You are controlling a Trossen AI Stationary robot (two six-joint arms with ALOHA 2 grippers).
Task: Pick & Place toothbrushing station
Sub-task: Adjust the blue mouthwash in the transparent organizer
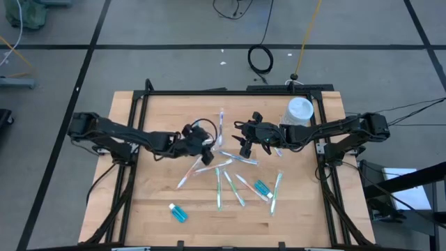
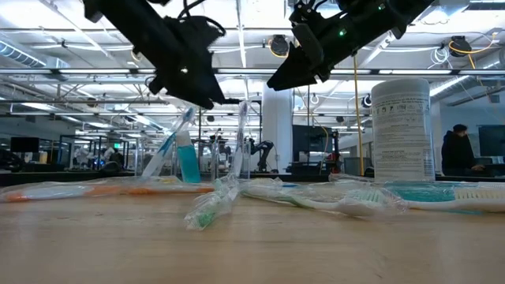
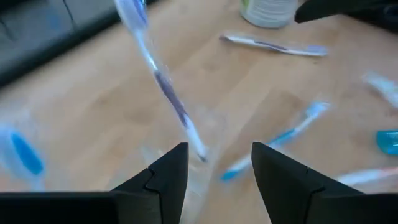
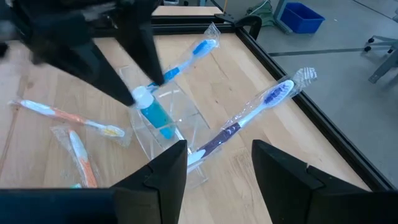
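A small clear cup stands on the table between my two grippers. It holds a teal tube with a white cap, a blue toothbrush and a purple toothbrush, which lean on its rim. My left gripper is open just above the cup, and it also shows in the high view. My right gripper is open and empty to the cup's right, off the table. Several wrapped toothbrushes and two teal tubes lie flat on the table nearer the front.
A tall white lidded container stands at the table's far right, behind my right arm. Two orange-handled toothbrushes lie in front of the cup. A black frame rail runs round the table's edges. A person stands in the room beyond.
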